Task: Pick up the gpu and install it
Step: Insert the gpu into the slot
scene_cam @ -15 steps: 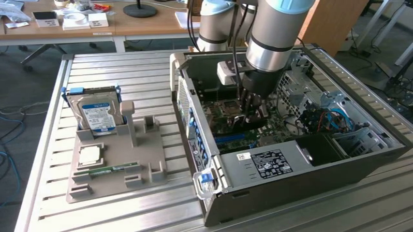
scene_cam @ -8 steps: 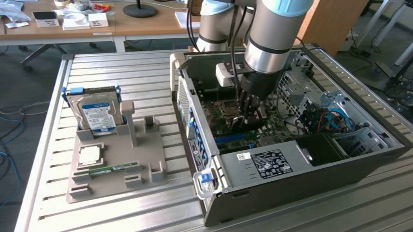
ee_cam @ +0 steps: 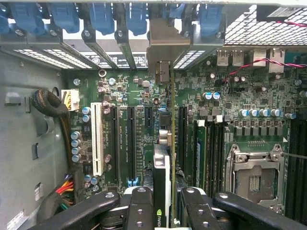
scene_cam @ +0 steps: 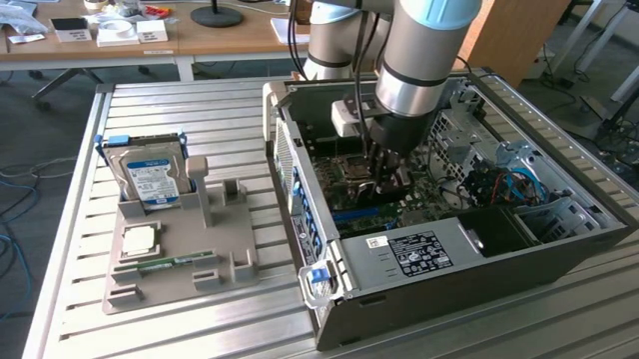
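Your claw (ee_cam: 168,207) is down inside the open case (scene_cam: 429,269), which lies on its side on the slatted surface (scene_cam: 200,112), and its black fingers (ee_cam: 139,208) are clamped on the gpu (ee_cam: 162,175), one on each face. You see the card edge-on in the wrist view: it stands upright over the motherboard (ee_cam: 230,110), running between the black expansion slots and the memory slots, with the white slot (ee_cam: 97,139) well off to one side and the CPU socket (ee_cam: 253,177) on the other. Its pale bracket (ee_cam: 163,45) sits at the case's rear wall, in line with the row of blue clips (ee_cam: 103,17). You cannot tell whether the card's lower edge is seated in a slot. On the exterior view's left, the grey holder (scene_cam: 179,284) carries the hard drive (scene_cam: 150,176) upright, with the CPU (scene_cam: 140,238) and the RAM stick (scene_cam: 164,264) lying flat in front of it, well apart from the case
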Robot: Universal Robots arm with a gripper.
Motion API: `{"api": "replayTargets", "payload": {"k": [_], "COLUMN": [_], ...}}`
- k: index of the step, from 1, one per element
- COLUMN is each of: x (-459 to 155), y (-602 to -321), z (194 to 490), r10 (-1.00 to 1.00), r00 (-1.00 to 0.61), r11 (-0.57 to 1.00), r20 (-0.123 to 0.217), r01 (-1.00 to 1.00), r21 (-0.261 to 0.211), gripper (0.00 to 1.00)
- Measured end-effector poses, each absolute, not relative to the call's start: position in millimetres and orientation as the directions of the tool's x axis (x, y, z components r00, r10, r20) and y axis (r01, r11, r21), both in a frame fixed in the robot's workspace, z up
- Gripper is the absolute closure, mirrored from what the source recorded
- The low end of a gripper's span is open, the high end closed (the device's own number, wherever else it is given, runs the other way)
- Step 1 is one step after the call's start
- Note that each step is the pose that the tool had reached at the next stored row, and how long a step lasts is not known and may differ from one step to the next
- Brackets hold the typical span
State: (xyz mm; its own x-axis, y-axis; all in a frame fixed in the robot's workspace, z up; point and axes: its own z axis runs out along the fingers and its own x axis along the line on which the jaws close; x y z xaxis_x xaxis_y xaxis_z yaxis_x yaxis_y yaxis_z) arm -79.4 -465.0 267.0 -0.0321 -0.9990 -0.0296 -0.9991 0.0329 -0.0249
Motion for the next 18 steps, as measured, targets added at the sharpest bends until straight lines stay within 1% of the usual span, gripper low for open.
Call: {"api": "replayTargets", "payload": {"k": [18], "x": [-85.7], "y": [-463.5], "z": [258.8], "r10": [-0.999], "r00": [-0.032], "r11": [0.033], "r20": [-0.030], "r01": [-0.999], "r21": [-0.025], "gripper": [0.73]}}
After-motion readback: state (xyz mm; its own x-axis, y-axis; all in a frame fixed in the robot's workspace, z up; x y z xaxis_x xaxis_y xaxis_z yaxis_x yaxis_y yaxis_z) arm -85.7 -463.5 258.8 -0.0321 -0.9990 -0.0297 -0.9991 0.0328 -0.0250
